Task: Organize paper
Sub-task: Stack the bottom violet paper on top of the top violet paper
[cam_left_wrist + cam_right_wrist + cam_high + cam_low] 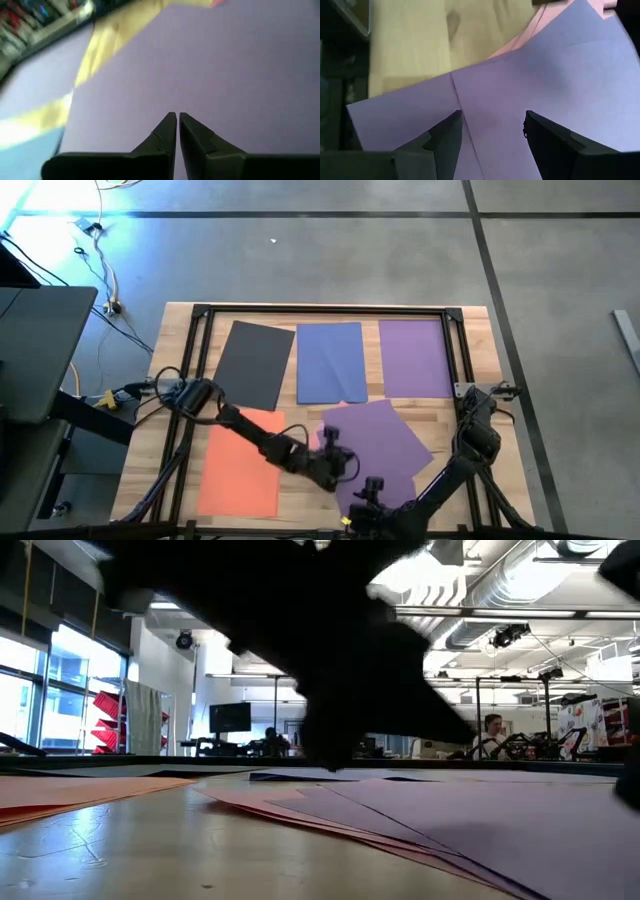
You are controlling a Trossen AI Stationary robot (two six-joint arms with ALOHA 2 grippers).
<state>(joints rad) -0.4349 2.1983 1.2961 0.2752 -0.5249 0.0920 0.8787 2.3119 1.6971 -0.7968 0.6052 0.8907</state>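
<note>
Two purple sheets are seen: one point(414, 357) squared beside the blue sheet point(331, 362), one point(378, 442) skewed over pink paper point(327, 439), under the closed left gripper point(343, 465); the right gripper point(372, 492) is partly open at its near edge.

no readable text, labels, brands, numbers or signs in any view

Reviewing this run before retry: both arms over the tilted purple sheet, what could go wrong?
1. The left gripper, shut, moves above the tilted purple sheet; dragging could crease it, or shift the pink sheet under it.
2. The right gripper is open over that sheet's edge; closing may crumple it.
3. The arms are close and could collide.
</note>
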